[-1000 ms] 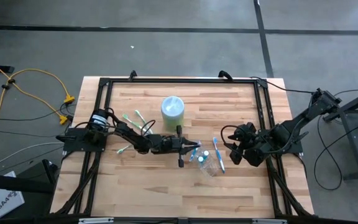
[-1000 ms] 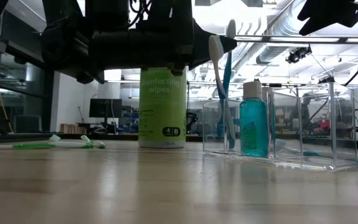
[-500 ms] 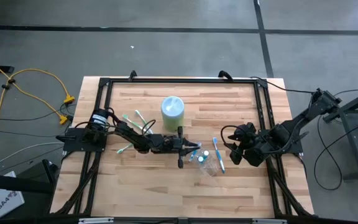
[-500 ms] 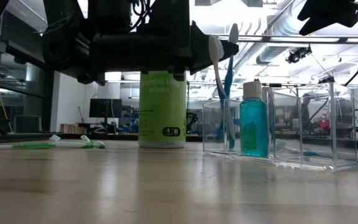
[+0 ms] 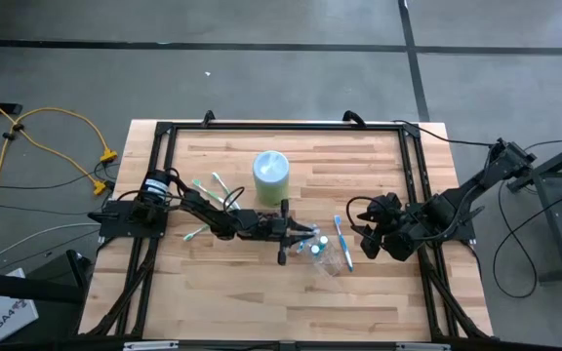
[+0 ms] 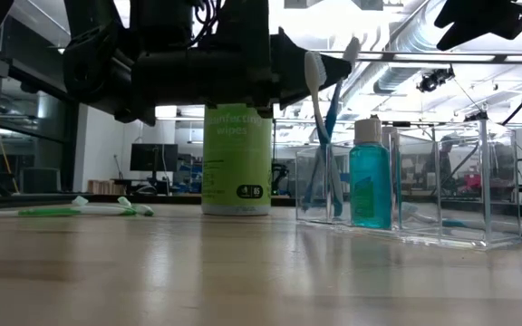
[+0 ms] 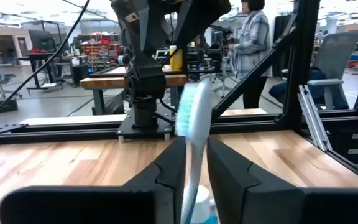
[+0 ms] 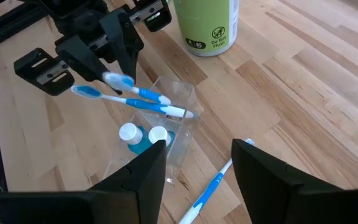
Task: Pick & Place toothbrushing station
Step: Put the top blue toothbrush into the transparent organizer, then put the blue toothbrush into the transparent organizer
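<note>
The left claw [image 8: 114, 53] is placed over the clear container [image 8: 166, 112] near the desk's [image 5: 379, 166] centre; a blue-white brush [image 7: 193, 134] stands between its fingers [image 7: 173, 168], which are parted narrowly, and whether the pads still touch the handle cannot be told. In the container two blue-white brushes [image 8: 135, 93] are seen leaning with heads up, beside two small tubes [image 8: 143, 134] with pale caps; in the low view only one bottle of blue liquid [image 6: 370, 186] is made out, and the further compartments are hard to read. Another blue-white brush [image 8: 213, 183] lies flat on the desk just right of the container, apart from it. The right claw [image 8: 194, 174] is held wide and empty, above and to the right of that brush. A green wipes canister [image 5: 270, 170] stands behind the container. Green-white brushes [image 5: 213, 190] lie at the left, partly hidden by the left arm.
</note>
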### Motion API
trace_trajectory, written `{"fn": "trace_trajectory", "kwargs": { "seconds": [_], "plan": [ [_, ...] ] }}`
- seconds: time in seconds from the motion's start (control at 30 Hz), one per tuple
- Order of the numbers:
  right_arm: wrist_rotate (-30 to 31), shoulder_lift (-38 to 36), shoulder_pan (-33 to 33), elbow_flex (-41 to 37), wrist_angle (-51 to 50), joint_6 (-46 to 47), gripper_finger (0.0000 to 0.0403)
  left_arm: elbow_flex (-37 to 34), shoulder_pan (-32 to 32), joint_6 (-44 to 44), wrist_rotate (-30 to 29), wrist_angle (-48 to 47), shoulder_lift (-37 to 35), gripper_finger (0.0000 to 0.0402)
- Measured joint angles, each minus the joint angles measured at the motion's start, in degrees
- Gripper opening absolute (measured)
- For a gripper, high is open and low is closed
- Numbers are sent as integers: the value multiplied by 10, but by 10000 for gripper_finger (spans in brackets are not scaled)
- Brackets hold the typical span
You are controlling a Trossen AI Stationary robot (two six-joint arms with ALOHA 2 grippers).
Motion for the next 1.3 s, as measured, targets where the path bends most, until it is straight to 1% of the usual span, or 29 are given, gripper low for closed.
{"fn": "trace_trajectory", "kwargs": {
  "seconds": [0.13,0.27,0.8,1.07,1.17,1.3],
  "plan": [
    [0,0,0,0,0,0,174,0,0,1,8,0,0,89],
    [-1,0,0,0,0,0,174,0,0,2,9,0,0,101],
    [-3,0,0,0,0,0,174,0,0,25,10,46,-1,103],
    [-14,0,0,0,0,8,174,0,-13,37,9,48,-23,103],
    [-20,0,0,0,-4,22,174,0,-24,37,9,34,-39,103],
    [-32,0,0,0,-22,51,174,0,-34,45,2,-40,-78,103]
  ]
}}
